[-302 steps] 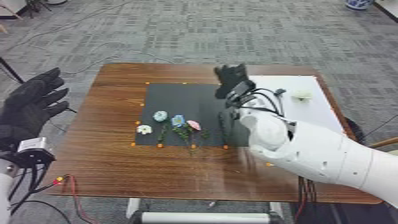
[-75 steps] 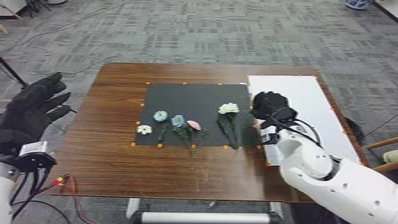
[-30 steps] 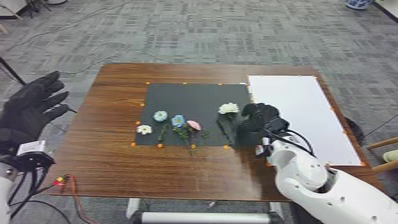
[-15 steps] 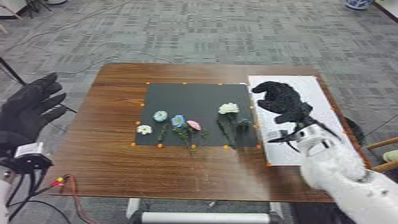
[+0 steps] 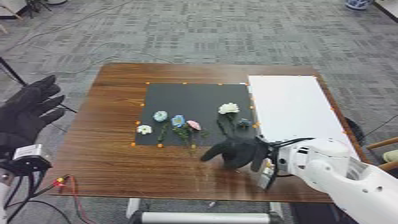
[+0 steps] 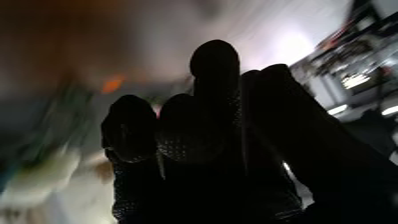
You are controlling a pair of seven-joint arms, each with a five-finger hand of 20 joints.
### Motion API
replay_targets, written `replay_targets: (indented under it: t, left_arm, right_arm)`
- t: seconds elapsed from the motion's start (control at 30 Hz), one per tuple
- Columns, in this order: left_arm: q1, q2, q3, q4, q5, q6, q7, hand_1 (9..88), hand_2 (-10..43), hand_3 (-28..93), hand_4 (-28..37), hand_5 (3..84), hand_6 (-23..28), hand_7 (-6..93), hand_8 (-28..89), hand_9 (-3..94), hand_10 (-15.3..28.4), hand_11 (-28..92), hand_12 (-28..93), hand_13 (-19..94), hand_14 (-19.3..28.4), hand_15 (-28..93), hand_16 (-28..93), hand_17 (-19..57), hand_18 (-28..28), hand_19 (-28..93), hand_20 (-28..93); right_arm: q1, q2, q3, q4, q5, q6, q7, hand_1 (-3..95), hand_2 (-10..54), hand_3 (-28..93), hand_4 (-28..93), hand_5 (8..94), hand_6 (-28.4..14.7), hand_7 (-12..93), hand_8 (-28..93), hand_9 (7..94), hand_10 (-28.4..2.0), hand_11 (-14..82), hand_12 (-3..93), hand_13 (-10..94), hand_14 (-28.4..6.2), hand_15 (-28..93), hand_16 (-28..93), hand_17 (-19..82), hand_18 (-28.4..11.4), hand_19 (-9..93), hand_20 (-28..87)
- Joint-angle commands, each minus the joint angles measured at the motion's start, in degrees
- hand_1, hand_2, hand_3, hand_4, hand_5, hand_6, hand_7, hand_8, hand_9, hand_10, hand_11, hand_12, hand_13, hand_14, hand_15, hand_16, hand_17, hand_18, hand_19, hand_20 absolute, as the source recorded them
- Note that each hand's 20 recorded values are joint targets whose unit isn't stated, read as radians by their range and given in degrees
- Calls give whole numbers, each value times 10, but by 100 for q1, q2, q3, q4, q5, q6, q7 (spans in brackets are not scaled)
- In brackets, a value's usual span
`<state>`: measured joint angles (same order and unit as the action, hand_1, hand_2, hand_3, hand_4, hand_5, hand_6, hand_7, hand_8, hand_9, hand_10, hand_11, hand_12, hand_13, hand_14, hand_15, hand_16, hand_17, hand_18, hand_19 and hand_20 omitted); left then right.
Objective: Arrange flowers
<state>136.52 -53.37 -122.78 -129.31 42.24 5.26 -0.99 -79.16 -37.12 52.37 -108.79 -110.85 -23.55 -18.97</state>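
Ruffled white flower [image 5: 228, 108], green-stemmed, plus pale-blue roundish [image 5: 160, 116], blue [image 5: 179, 121], pink [image 5: 194, 124] and small white [image 5: 145, 129] blooms lie on flat dark mat [image 5: 191, 95], wood-grain tabletop [image 5: 124, 90]; fabric-gloved right hand [image 5: 235, 151] partly closed by mat's near edge, left hand [image 5: 25, 112] open.

Past the flower heads, the far part of the black mat [image 5: 191, 95] gives a hand a broad way across, running on over the white board [image 5: 293, 100] at the mat's right. Nearer, the pink flower [image 5: 194, 125] and tall white flower [image 5: 228, 108] leave only a slim gap. The right hand [image 5: 238, 152] blocks the mat's near right corner, its arm the approach; left of the mat, the table [image 5: 102, 125] offers passage.
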Motion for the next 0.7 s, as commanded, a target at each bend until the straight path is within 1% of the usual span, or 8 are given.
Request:
replay_targets:
  t: [0.03, 0.23, 0.4, 0.47, 0.53, 0.57, 0.63, 0.7]
  left_arm:
    - [109, 17, -105, -57, -6, 88, 2, 235, -11, 676, -283, 199, 13, 203, -99, 157, 88, 182, 186, 51, 120, 412, -54, -133, 182, 370, 110]
    - [100, 27, -66, -63, -7, 100, 19, 236, -11, 675, -283, 199, 13, 203, -99, 157, 88, 182, 187, 51, 120, 411, -54, -134, 182, 370, 110]
    - [148, 7, -108, -84, -10, 114, 31, 235, -13, 677, -283, 198, 13, 202, -98, 157, 88, 182, 187, 51, 120, 410, -54, -133, 182, 370, 110]
    - [145, 3, -111, -79, -16, 121, 37, 235, -13, 678, -283, 198, 13, 202, -98, 157, 88, 182, 187, 51, 120, 410, -54, -134, 182, 370, 110]
    - [179, -25, -124, -99, -28, 113, 53, 235, -13, 678, -283, 198, 13, 203, -98, 157, 89, 182, 187, 52, 122, 411, -53, -132, 182, 370, 110]
    - [166, -28, -126, -97, -2, 94, 36, 235, -13, 677, -283, 199, 14, 203, -98, 157, 89, 183, 187, 52, 122, 412, -53, -130, 181, 368, 109]
    - [161, -17, -116, -96, -23, 112, 38, 236, -13, 676, -283, 199, 14, 203, -98, 157, 90, 184, 187, 52, 122, 412, -54, -129, 179, 367, 108]
    - [139, -11, -107, -85, -7, 121, 27, 236, -12, 676, -283, 199, 14, 203, -99, 156, 89, 184, 187, 52, 122, 412, -54, -129, 179, 367, 108]
  right_arm:
    - [415, -225, -356, 18, -346, -366, -57, 381, 74, 922, -240, 411, 27, 172, -130, 727, -117, 411, 523, 721, -94, 818, 382, 440, -217, 932, 634]
    - [473, -530, -355, 172, -520, -618, 117, 326, 147, 932, -195, 405, 25, 163, -126, 768, -121, 467, 447, 748, -90, 819, 375, 469, -223, 932, 660]
    - [472, -667, -335, 147, -758, -801, 157, 300, 183, 932, -159, 411, 23, 159, -126, 792, -119, 505, 395, 776, -83, 819, 374, 501, -223, 932, 680]
    - [470, -730, -318, 139, -769, -839, 180, 284, 207, 932, -136, 413, 24, 156, -125, 810, -117, 543, 347, 793, -79, 821, 373, 522, -225, 932, 696]
    - [476, -777, -311, 135, -843, -847, 186, 278, 211, 932, -128, 415, 23, 160, -127, 825, -117, 551, 329, 809, -74, 821, 371, 537, -224, 932, 706]
    - [485, -779, -322, 130, -875, -817, 201, 276, 212, 932, -125, 417, 23, 163, -129, 833, -116, 556, 322, 814, -72, 822, 371, 544, -224, 932, 710]
    - [504, -803, -328, 136, -882, -846, 240, 273, 212, 932, -125, 418, 21, 163, -131, 842, -114, 558, 316, 822, -69, 822, 370, 556, -226, 932, 715]
    - [519, -846, -317, 159, -886, -858, 250, 270, 211, 932, -123, 420, 20, 162, -131, 848, -114, 559, 313, 830, -67, 822, 370, 564, -226, 932, 719]
